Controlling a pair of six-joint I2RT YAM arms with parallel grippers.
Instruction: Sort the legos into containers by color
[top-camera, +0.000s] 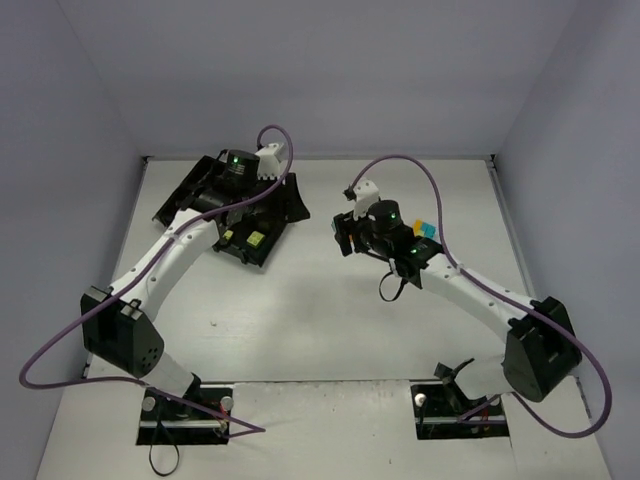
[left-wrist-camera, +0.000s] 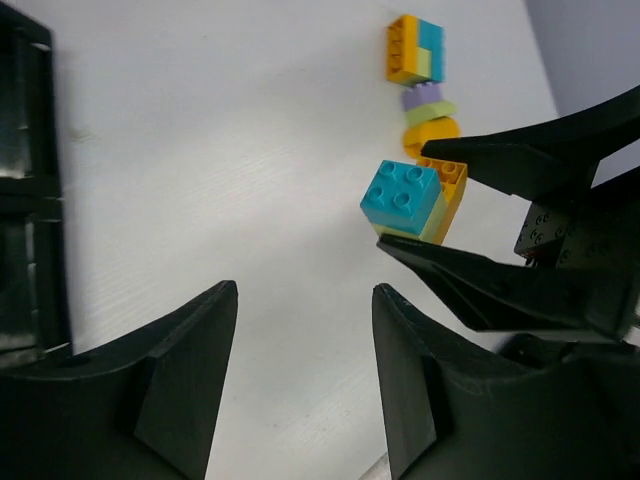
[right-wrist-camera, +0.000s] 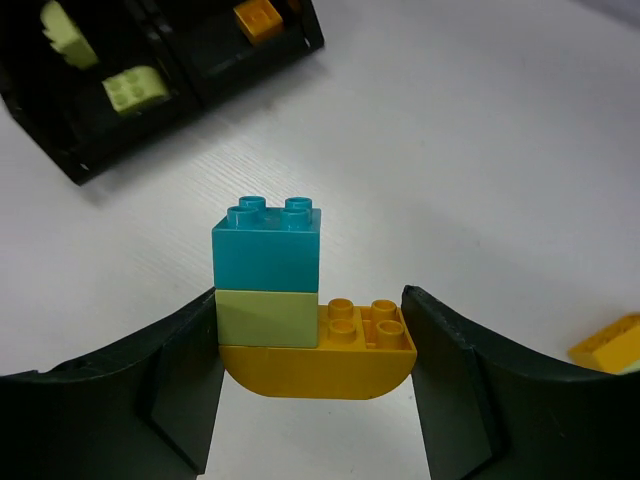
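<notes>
Top cam first: the left arm (top-camera: 170, 250) is stretched out over the black tray (top-camera: 178, 200) at the far left of the table (top-camera: 300, 330). Its wrist hides the jaws from up there, so that view doesn't show what they're doing. Two yellow-green bricks (top-camera: 256, 240) sit in the near side of the tray. The right gripper (top-camera: 346, 235) is off to the right of the tray, not touching it, and a few loose legos (top-camera: 426, 230) peek out by its wrist. On the left wrist cam, the left gripper (left-wrist-camera: 305, 292) is plainly open, with just bare table between the fingers. Ahead of it the other arm's fingers (left-wrist-camera: 520, 160) are pinching a little stack (left-wrist-camera: 405, 195) that has teal on top and orange behind. Beyond that, a row of more pieces (left-wrist-camera: 420, 50) lies on the table, and the tray edge runs down the left side. On the right wrist cam the jaws are clamped on both ends of the stack's curved orange base (right-wrist-camera: 320, 355). A yellow-green brick (right-wrist-camera: 268, 318) sits on that base, with a teal one (right-wrist-camera: 268, 250) on top. In the tray behind, the yellow-greens are in one section and an orange brick (right-wrist-camera: 258, 18) is in the next. Another orange piece (right-wrist-camera: 610, 345) lies at the right edge.
</notes>
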